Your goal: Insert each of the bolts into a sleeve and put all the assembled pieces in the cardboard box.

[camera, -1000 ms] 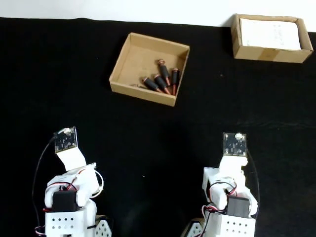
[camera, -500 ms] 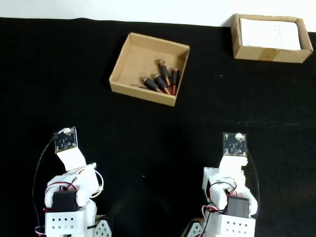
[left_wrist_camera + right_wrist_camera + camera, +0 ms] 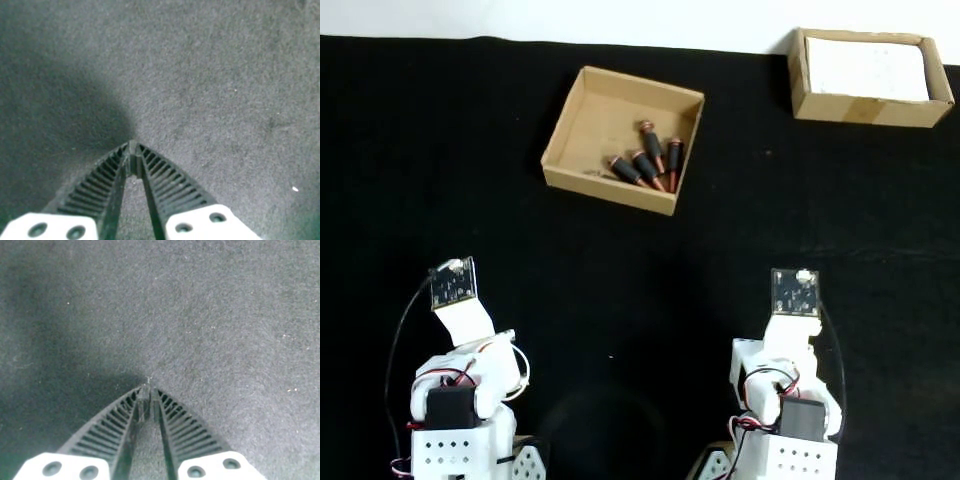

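Evidently nothing has shifted over the last second: both arms stay folded at the near edge of the black surface (image 3: 770, 210), well apart from the cardboard box (image 3: 608, 186). The left hand (image 3: 131, 150) is clenched on nothing, its tips meeting above bare cloth, and the right hand (image 3: 146, 390) is the same. Four assembled pieces (image 3: 647, 162) lie together in the box's right half. With the arms parked and idle, the task looks finished.
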Robot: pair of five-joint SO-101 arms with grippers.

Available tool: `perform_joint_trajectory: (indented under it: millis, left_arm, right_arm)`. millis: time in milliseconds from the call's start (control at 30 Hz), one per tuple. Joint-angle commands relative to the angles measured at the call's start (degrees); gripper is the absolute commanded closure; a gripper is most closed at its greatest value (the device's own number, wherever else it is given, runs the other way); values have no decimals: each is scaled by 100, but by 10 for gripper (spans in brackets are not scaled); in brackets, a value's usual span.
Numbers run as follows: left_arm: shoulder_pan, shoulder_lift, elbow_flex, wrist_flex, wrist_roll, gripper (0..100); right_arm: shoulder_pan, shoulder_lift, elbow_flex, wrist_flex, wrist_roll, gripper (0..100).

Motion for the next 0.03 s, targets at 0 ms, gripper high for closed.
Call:
perform_joint_trajectory:
  millis: [0]
  left_arm:
    - [31, -48, 101, 35, 44, 991]
  right_arm:
    - [-31, -48, 804, -92, 35, 992]
